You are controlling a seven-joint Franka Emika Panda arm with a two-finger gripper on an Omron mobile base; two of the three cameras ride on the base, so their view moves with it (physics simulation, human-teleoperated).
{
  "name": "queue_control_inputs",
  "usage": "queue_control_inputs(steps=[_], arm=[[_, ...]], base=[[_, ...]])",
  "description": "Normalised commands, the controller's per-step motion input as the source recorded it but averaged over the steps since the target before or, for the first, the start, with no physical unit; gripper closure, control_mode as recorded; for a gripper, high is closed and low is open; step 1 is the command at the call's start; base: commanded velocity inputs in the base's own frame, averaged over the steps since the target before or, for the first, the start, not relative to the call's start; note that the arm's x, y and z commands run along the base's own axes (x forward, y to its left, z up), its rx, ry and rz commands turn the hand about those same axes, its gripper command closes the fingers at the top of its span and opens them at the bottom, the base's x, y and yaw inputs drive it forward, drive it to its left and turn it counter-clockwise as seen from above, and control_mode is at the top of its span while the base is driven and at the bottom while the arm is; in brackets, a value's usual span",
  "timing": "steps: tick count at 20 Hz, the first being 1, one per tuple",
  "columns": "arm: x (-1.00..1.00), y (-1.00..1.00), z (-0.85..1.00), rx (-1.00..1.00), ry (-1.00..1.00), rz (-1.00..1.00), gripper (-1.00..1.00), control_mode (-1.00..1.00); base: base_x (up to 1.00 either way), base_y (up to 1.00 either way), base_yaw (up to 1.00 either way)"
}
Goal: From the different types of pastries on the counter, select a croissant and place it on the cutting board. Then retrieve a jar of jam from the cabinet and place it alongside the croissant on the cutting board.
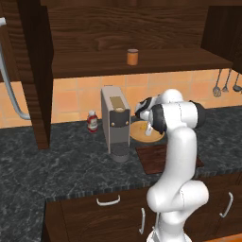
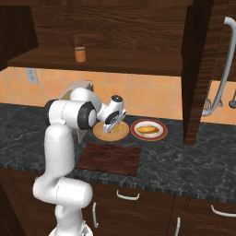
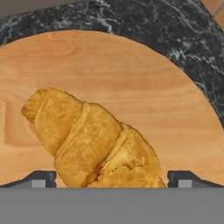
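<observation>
Hand view: looking straight down on the croissant (image 3: 94,144), lying on the round tan disc (image 3: 131,78), with the two dark fingertips (image 3: 41,178) rising on either side of its near end.
End effector (image 3: 111,179): standing spread wide, released, gripping nothing; straddling the pastry without visibly touching it.
Step in hand: judging this as the final descent before closing on the croissant, first half of the task, nothing yet on the cutting board (image 2: 109,159).
Croissant position: resting near the middle of the disc, long axis running diagonally across the disc, thick belly toward the fingertips.
Grasp advice: lowering a little further so the pads are meeting the flanks below the crown, not the top ridge; closing across the narrow width, not along the length; squeezing gently, since a lumpy rounded pastry is likely to roll or squirt out.
Lift advice: rising straight off the disc before swinging, keeping clear of the coffee machine (image 1: 116,120) just beside the disc.
Placement target: cutting board lying on the desk (image 2: 193,161) just in front of the disc, bare; setting the croissant toward one side, leaving room for the jar.
Distractor: oval orange-brown pastry (image 2: 147,130) sitting on the red-rimmed plate (image 2: 148,136) just beside the disc, not the one wanted.
Jar of jam (image 1: 133,57): standing on the cabinet (image 1: 123,28) shelf above the disc, untouched.
</observation>
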Motion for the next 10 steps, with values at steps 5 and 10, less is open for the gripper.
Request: queue_control_inputs(steps=[5,10], arm=[[0.21,0.02,-0.58,0.00,0.09,0.08,-1.00,-1.00],[0.03,0.10,-0.30,-0.03,0.04,0.08,1.00,-1.00]], base=[[0.00,0.00,0.00],[0.00,0.00,0.00]])
